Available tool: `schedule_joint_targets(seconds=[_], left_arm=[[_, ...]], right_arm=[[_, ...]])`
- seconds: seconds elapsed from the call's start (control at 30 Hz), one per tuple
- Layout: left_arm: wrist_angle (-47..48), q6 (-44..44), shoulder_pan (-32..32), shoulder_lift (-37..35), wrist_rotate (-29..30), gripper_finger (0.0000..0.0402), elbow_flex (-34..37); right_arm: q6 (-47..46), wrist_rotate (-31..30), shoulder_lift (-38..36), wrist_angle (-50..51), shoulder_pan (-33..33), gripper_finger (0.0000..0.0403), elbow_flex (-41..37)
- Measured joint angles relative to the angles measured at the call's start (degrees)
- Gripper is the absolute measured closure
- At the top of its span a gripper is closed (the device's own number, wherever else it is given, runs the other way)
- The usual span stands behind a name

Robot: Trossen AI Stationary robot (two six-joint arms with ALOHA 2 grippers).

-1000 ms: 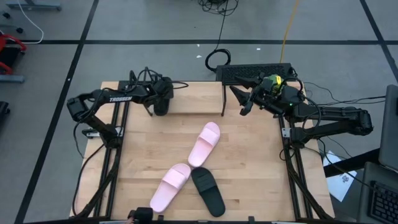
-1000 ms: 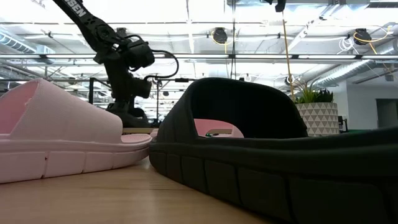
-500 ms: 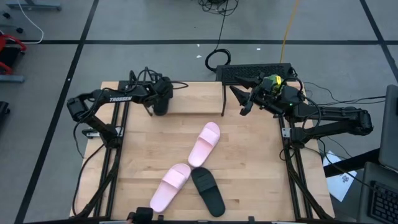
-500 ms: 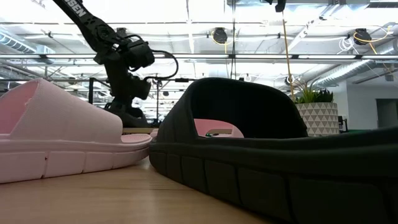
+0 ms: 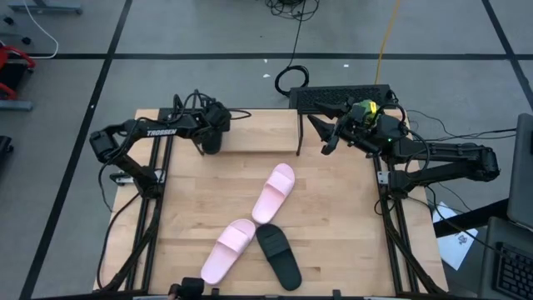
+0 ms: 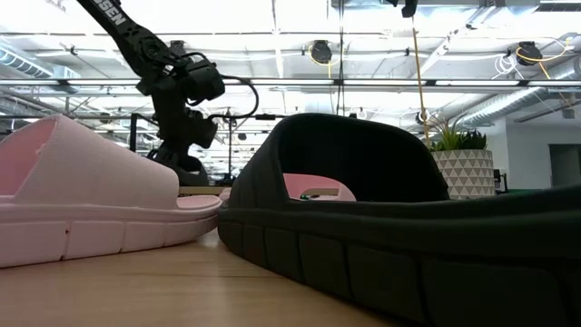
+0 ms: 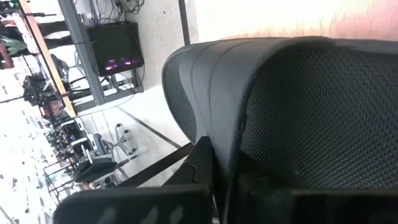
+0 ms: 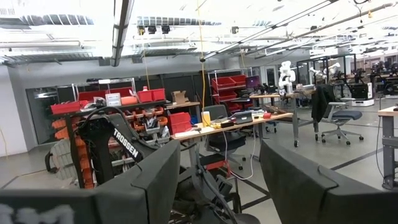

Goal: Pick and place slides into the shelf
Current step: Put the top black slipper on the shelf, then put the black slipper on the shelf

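A black slide [image 5: 213,148] lies at the left end of the shelf [image 5: 258,133], by the table's far edge. It fills much of the right half of the left wrist view with its textured footbed [image 7: 311,106]. My left gripper [image 5: 215,133] slants down onto it, shut. Two pink slides [image 5: 275,193] [image 5: 228,250] and a second black slide [image 5: 278,257] lie flat on the table. The far pink one's near end meets that black one's toe. My right gripper [image 5: 325,137] hangs open, raised beside the shelf's right end [image 5: 300,133]. My left gripper comes slanting down from the table's left. Its shut fingertips [image 7: 202,165] stand at the black slide's smooth rim [image 7: 214,112], beside the textured footbed. Nothing shows between them. Whether they touch the rim or stop just short, I cannot tell. The slide rests on the shelf board.
A black keyboard [image 5: 341,96] and cables lie just beyond the table's far edge. In the low view the near black slide [image 6: 408,245] and a pink slide [image 6: 91,200] block most of the table. Bare wood lies at the table's right and left sides.
My left gripper has stayed at the shelf's left end. It has rolled a little and drawn its fingers shut over the black slide. The slides on the table have kept still.
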State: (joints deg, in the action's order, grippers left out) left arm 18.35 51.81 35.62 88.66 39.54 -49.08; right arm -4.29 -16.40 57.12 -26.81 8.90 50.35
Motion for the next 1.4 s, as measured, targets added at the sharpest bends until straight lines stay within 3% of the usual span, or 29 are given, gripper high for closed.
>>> schedule_joint_targets(seconds=[1.1, 1.4], left_arm=[[1.2, -1.53, -0.48, -0.15, -1.08, 0.0197, -0.02], [1.17, -2.36, -2.13, -2.89, -1.11, 0.0159, -0.04]], right_arm=[[0.04, 0.0, 0.0, 0.02, -0.02, 0.019, 0.0], [0.04, 0.0, 0.0, 0.02, -0.02, 0.019, 0.0]])
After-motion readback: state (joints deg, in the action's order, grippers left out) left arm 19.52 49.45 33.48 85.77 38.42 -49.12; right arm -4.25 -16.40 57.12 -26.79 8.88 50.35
